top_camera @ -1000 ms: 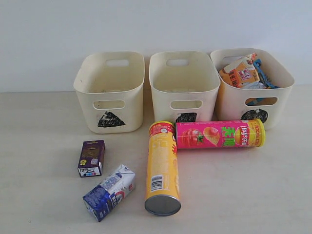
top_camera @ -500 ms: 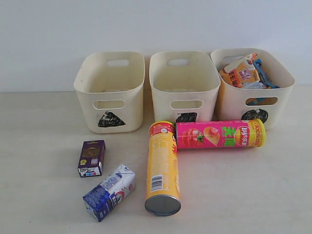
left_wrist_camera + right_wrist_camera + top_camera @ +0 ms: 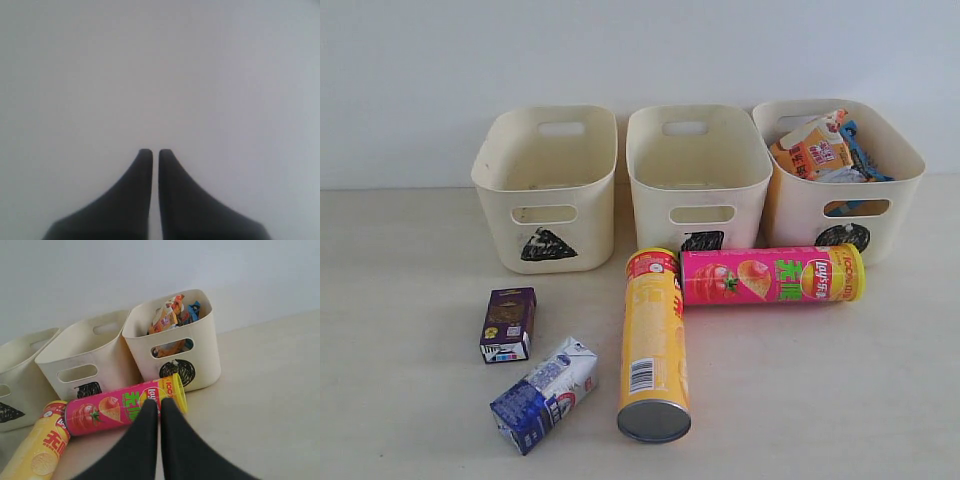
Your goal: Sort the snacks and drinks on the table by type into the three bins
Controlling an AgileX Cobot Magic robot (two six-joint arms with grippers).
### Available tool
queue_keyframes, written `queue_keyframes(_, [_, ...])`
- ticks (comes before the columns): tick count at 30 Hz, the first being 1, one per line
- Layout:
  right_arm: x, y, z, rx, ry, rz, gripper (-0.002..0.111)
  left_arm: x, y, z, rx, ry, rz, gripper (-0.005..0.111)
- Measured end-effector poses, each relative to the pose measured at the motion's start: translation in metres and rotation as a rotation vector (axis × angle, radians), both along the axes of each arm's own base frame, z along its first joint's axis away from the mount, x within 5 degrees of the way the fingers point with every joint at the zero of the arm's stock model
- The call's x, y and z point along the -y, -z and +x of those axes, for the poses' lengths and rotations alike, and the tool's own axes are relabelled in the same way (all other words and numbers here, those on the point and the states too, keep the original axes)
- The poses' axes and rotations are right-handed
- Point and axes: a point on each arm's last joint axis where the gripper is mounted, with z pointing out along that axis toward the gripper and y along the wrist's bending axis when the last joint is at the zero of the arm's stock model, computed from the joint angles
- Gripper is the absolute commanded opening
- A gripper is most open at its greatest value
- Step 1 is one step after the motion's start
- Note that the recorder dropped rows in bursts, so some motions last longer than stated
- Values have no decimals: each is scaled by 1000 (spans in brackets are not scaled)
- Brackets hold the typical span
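Left hand [image 3: 155, 151] pressed together, right hand [image 3: 160, 401] likewise — pink can [image 3: 125, 407] lying sideways nearby

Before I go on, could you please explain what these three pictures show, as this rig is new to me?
This is a two-armed robot. The wide picture comes from a camera off the arms; the other two come from cameras on its wrists. The left end effector is shut and empty before a blank surface. The right end effector, also shut and empty, points toward the pink can. On the table lie that can, a yellow can, a purple carton and a blue-and-white carton. Behind stand the triangle bin, square bin and circle bin; the last holds an orange bag and a blue bag.
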Motion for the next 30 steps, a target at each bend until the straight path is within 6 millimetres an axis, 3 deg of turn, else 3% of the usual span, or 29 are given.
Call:
queue_keyframes(2, [0, 0, 0, 0, 0, 0, 0, 3, -9, 24, -81, -35, 71, 4])
queue_keyframes(3, [0, 0, 0, 0, 0, 0, 0, 4, -11, 46, -195, -79, 139, 4])
queue_keyframes(5, [0, 0, 0, 0, 0, 0, 0, 2, -10, 66, -334, -140, 205, 4])
queue_keyframes(9, [0, 0, 0, 0, 0, 0, 0, -15, 17, 117, -767, -356, 318, 4])
queue_keyframes(11, [0, 0, 0, 0, 0, 2, 0, -21, 28, 133, -949, -446, 375, 4])
queue_keyframes(14, [0, 0, 0, 0, 0, 2, 0, -15, 28, 147, -1103, -441, 463, 4])
queue_keyframes(17, [0, 0, 0, 0, 0, 2, 0, -2, 26, 160, -1256, -330, 590, 4])
queue_keyframes(21, [0, 0, 0, 0, 0, 2, 0, 21, 35, 172, -1425, -48, 773, 4])
queue_keyframes(26, [0, 0, 0, 0, 0, 2, 0, 47, 55, 173, -1483, 314, 937, 4])
queue_keyframes(30, [0, 0, 0, 0, 0, 2, 0, 64, 65, 172, -1483, 441, 1053, 4])
